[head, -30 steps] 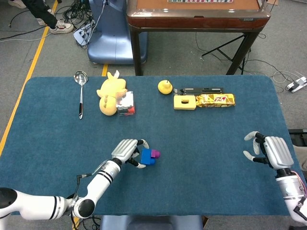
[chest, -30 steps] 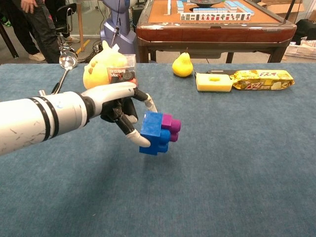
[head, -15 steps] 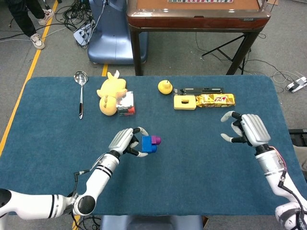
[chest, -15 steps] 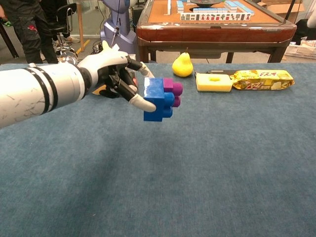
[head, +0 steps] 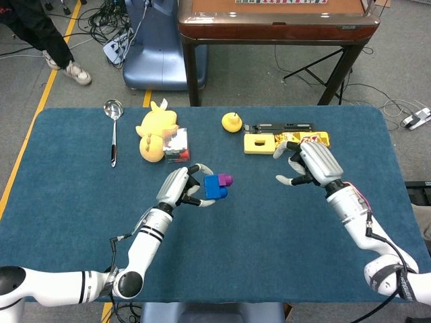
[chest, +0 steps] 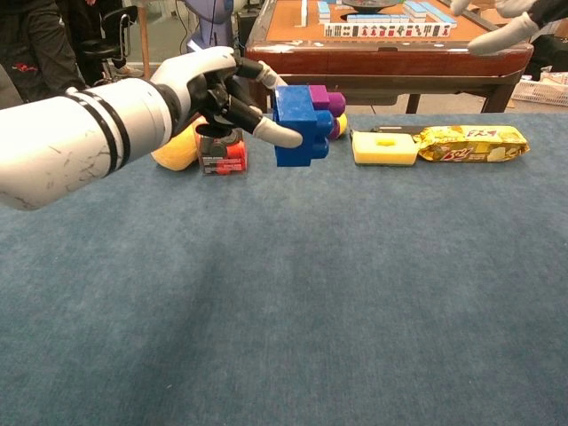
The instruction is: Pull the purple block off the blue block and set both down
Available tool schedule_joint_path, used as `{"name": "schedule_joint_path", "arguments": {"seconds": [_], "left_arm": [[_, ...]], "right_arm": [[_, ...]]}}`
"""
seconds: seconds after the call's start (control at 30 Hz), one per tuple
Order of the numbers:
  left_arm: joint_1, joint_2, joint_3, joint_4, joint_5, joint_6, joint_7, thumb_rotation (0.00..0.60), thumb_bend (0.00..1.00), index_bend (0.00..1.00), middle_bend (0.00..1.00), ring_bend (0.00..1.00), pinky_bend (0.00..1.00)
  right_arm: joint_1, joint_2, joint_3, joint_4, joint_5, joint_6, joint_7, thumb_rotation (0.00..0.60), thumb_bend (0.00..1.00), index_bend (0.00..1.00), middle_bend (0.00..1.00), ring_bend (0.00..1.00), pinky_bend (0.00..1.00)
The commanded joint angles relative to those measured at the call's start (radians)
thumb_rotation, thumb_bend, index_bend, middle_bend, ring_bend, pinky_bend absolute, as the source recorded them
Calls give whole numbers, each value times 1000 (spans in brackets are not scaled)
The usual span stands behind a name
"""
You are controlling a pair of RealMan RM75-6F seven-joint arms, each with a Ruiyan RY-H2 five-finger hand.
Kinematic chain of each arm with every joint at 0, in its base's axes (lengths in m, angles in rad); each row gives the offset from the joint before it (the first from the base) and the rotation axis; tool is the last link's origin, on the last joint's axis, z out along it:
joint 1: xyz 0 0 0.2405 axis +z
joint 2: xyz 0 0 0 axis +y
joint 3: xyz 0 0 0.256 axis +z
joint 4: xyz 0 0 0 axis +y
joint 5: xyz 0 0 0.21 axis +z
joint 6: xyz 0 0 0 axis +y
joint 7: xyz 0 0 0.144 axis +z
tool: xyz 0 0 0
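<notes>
Purple block (chest: pixel 326 104) still plugged on blue block (chest: pixel 300 126), both in air above counter (head: pixel 269 222), blue one pinched in left hand (head: pixel 180 188) fingers (chest: pixel 277 133).
Right hand (head: pixel 311 163) near, fingers spread, holding nothing.
Risk: narrow pinch; hard pull on purple may twist blue out, drop pair.
Versus earlier: blocks higher; right hand closer in.

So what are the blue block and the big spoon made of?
The blue block looks like hard plastic: solid even colour, smooth sides with a slight sheen, moulded round studs. The purple block stuck to it looks the same. The big spoon, a ladle lying on the table, seems to be metal: silvery and shiny, with a thin straight handle.
</notes>
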Motion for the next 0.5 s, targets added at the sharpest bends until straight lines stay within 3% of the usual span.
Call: {"name": "schedule_joint_path", "arguments": {"seconds": [0.03,0.5], "left_arm": [[3,3,-16,-14,-11,-2,-14,600,30,624,1000,1000,1000],[14,-7,-81,-35,-8,22,-96,600,34,636,1000,1000,1000]], "right_arm": [[34,-13,13,-2,19,-30,2,600,138,470,1000,1000,1000],[132,-60,22,28,44,-106,33,600,138,484,1000,1000,1000]]}}
